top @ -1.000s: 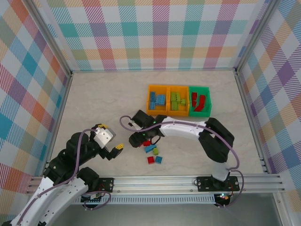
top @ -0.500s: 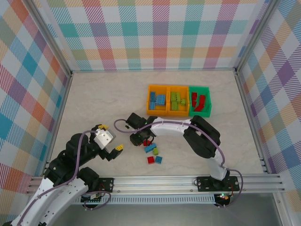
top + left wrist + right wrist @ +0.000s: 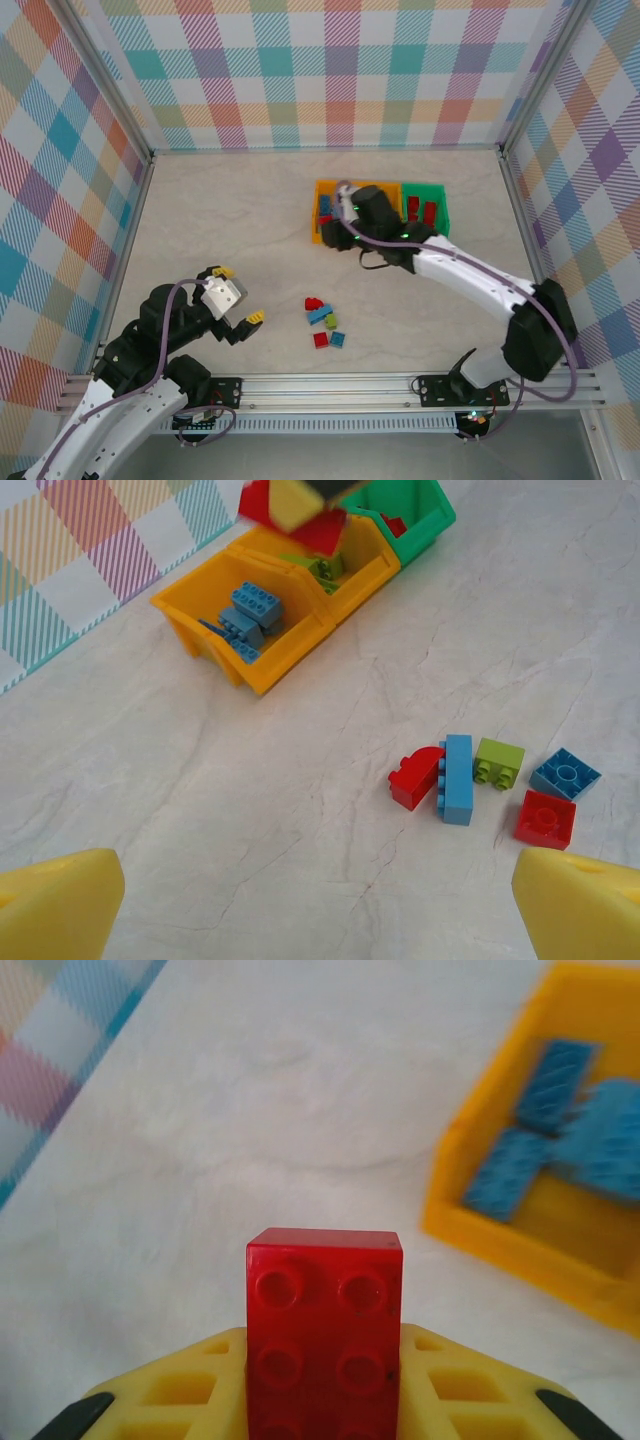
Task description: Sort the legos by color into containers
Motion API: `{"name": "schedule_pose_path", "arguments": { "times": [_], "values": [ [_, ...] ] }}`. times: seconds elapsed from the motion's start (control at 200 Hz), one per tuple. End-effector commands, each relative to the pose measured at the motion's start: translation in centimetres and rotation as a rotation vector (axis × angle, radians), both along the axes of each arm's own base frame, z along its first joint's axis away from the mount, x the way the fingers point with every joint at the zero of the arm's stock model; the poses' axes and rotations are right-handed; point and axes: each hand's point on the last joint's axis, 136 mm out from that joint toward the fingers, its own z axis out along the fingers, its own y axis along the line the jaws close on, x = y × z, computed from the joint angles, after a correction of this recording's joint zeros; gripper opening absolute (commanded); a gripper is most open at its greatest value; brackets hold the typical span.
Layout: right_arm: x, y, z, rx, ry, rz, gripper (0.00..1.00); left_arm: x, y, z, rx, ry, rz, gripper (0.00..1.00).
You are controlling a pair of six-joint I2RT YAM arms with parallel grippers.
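Containers hold blue, green, red legos.

Right arm outstretched, right gripper pinching red lego — left gripper spread wide

Red brick: bottom centre, studded face toward the camera, two studs wide.
Right gripper: clamped on the red brick, with a yellow finger against each of its sides.
Orange bin: upper right, blurred, cut by the frame edge.
Blue bricks: several lying inside the orange bin.
Table: pale marbled surface beyond the brick.
Plaid wall: strip in the upper left corner.
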Motion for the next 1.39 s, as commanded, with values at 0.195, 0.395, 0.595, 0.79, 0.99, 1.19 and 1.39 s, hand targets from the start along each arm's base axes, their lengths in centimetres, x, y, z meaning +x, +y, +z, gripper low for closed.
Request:
{"name": "schedule_pose_path", "arguments": {
  "times": [0.195,0.395,0.595,0.79,0.99,1.19,1.39],
  "values": [
    [7.8,-17.0,-1.3,0.067,0.052,-0.532,0.29,-0.3,-0.2,-0.4,0.004,-0.001,-0.025,1.00],
    [12.0,-21.9,-6.3,0.051,0.185,-0.667,0.30,-0.1,-0.1,-0.6,0.010,0.002,-0.014,1.00],
    [13.7,-21.9,-6.5,0.067,0.237,-0.667,0.53,0.4,0.3,-1.0,0.028,0.006,0.018,1.00],
    [12.2,-21.0,-2.8,0.127,0.208,-0.620,0.59,0.9,-0.4,-2.1,0.032,0.069,0.011,1.00],
    [4.3,-13.1,1.4,0.335,0.272,-0.236,0.64,2.4,-1.4,-2.2,-0.026,0.236,0.091,1.00],
    [-6.4,-8.7,-2.0,0.129,0.438,0.009,0.69,5.5,-4.1,-2.2,-0.152,0.552,0.260,1.00],
    [-10.4,-9.1,-3.9,0.089,0.525,0.038,0.70,5.2,-8.8,-5.1,-0.074,0.644,0.272,0.97]
  ]
}}
